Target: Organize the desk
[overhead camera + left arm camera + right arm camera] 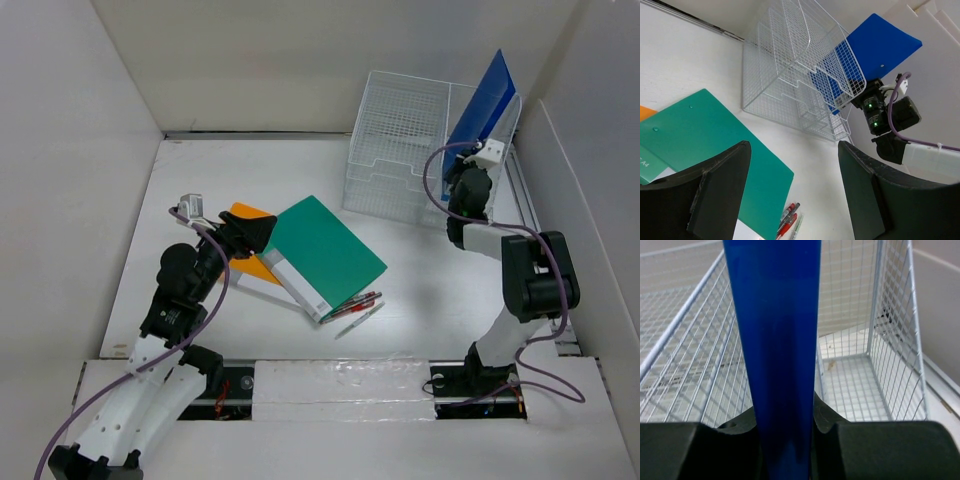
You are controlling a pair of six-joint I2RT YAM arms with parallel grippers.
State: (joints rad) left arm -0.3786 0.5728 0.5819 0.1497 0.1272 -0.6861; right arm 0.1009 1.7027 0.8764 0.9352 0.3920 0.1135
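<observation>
Top view: the desk (430, 290) fills the frame, with the wire organizer (405, 150) at its far right corner and the green folder (330, 250) near centre.
Left wrist view: the left gripper (792, 155) stands apart and empty above the green folder.
Right wrist view: the right gripper (785, 432) is clamped on the blue folder (775, 330), with the wire organizer behind.

the left arm (175, 300) has black joint housings above white lower links. the right arm (535, 275) is built alike, with a white link between chunky black joints on a black base (470, 385). a purple cable (427, 185) loops along each arm. a small white camera block (489, 153) caps the right wrist, where two green lights (871, 106) glow. the jaws are broad matte black slabs.
</observation>
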